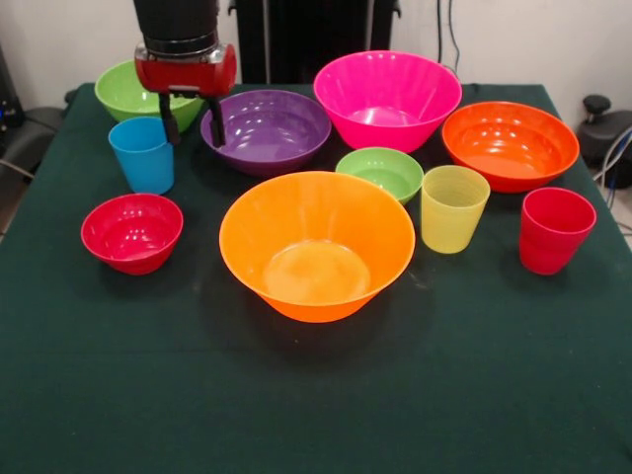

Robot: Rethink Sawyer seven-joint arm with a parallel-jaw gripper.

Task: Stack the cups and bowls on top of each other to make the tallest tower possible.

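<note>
Nothing stacked so far, every glossy plastic bowl and cup sits separately on the dark green table (316, 415). The red hand (193, 122) hangs empty, fingers apart, between the opaque blue cup (142, 155) and round purple bowl (267, 130).

big orange bowl (316, 247): glossy smooth plastic | yellow-green cup (453, 208) just right of it: translucent plastic | blue cup (142, 154) to its upper left: smooth plastic | tablecloth (316, 395) beneath: matt dark-green cloth
</note>
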